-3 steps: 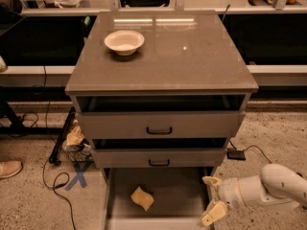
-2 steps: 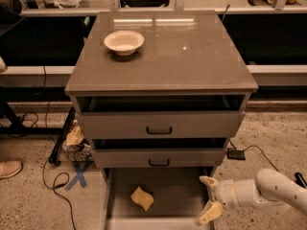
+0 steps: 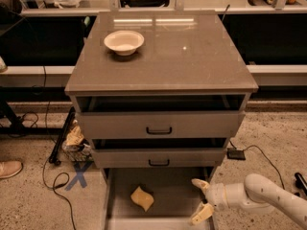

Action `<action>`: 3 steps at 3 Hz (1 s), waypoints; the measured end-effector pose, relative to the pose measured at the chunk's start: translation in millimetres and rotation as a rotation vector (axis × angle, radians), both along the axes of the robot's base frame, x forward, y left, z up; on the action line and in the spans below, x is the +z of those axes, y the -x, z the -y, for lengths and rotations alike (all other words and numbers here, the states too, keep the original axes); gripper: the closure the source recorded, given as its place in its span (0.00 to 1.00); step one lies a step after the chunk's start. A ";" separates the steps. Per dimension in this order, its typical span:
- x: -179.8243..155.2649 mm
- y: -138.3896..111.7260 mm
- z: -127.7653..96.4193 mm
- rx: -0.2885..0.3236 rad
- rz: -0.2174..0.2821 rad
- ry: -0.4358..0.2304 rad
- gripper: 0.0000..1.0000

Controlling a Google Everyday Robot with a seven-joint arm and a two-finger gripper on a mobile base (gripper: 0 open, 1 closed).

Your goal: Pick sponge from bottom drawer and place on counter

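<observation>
Pale-yellow sponge (image 3: 142, 198) in bottom drawer (image 3: 169, 182) | tool (image 3: 200, 199) spread, near, not touching

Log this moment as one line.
pincer: open, at right side of bottom drawer | sponge: on drawer floor, not held | counter: holds bowl

Prob. robot lab: speckled floor (image 3: 273, 133), loose cables (image 3: 50, 178), blue tape X (image 3: 76, 180). Gripper (image 3: 200, 199), fingers apart, at bottom drawer (image 3: 168, 188) right edge.
</observation>
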State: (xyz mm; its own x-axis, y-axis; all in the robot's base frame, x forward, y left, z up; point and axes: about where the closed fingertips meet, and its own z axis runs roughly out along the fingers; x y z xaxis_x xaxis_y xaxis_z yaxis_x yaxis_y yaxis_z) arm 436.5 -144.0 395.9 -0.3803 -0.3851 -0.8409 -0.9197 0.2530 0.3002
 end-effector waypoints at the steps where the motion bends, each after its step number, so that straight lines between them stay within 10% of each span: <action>1: -16.2 -3.2 -1.5 -0.009 0.005 -0.005 0.00; 3: -106.8 -26.4 -36.2 -0.011 0.147 0.004 0.00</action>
State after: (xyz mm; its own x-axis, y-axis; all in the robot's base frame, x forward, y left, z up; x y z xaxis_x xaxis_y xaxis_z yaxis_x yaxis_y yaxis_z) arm 462.9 -107.7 289.0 -0.2577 -0.3851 -0.8862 -0.9509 0.2639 0.1618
